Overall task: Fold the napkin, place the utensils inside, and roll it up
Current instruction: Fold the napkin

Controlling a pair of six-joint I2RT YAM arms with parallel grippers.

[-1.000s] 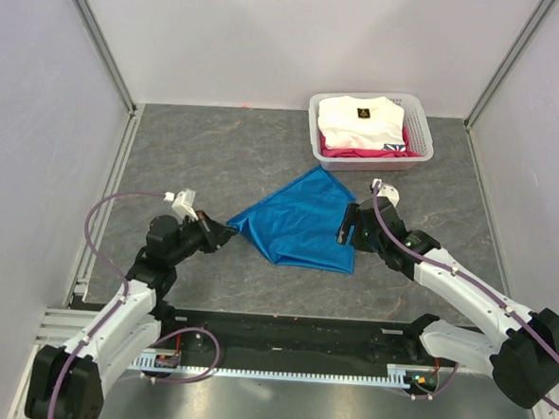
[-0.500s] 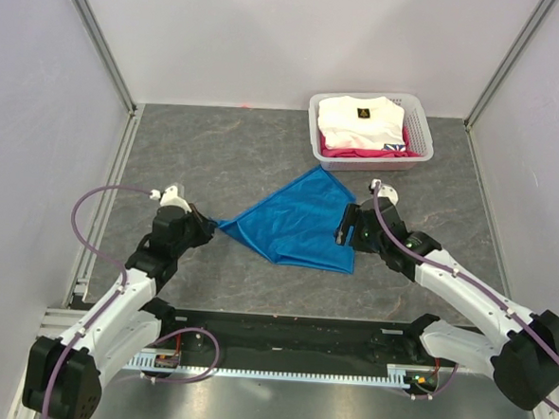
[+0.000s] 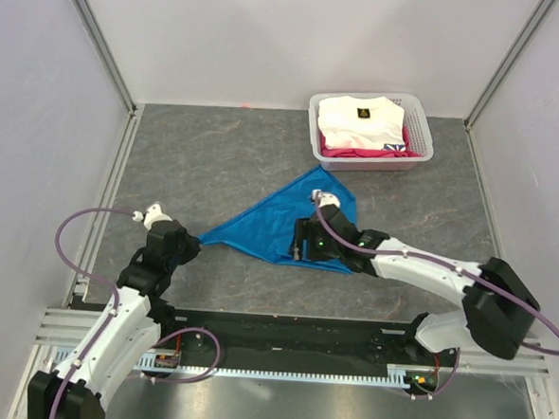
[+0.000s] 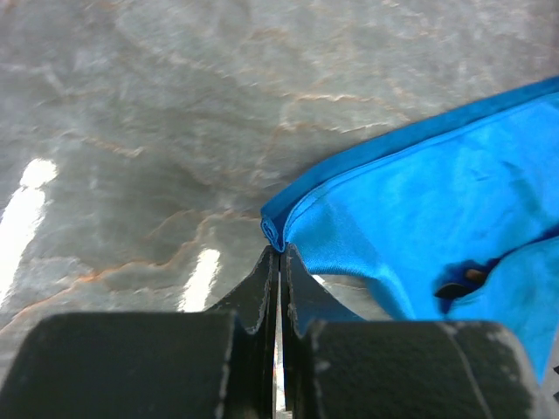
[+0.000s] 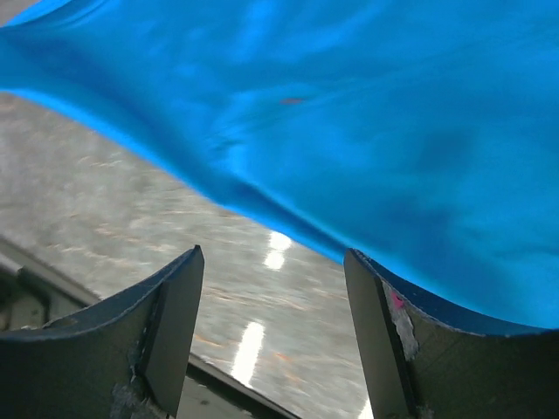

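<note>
- Step in hand, my read: the fold. Bright blue thin cloth napkin (image 3: 293,220) lies mid-bench as a rough triangle. 1 tip is stretched toward the left arm and the far tip points at the basket.
- Left fingers (image 3: 190,245) are clamped tight on that left tip. The left wrist view shows the doubled hem pinched right at the fingertips, with the cloth drawn taut over the grey marbled stone-look bench (image 3: 216,158).
- Right fingers (image 3: 302,241) are spread wide with nothing between them, low over the napkin's near edge. The right wrist view shows the blue edge just ahead of the tips.
- The 2 utensils are not seen in any view. A small dark spot sits under a fold in the left wrist view; can't tell what it is.
- Next, as I judge it: the right fingers close on the near edge or corner, then both arms lay the fold flat. The cloth is thin and slippery, so it needs a clean pinch and even tension.
- Around: a white perforated plastic basket (image 3: 315,126) sits far right, holding white and pink folded clothes (image 3: 361,120). It is beyond the far tip, well apart from both arms.
- Nothing blocks the fold. The risk is the left pull dragging cloth away from the right fingers.
</note>
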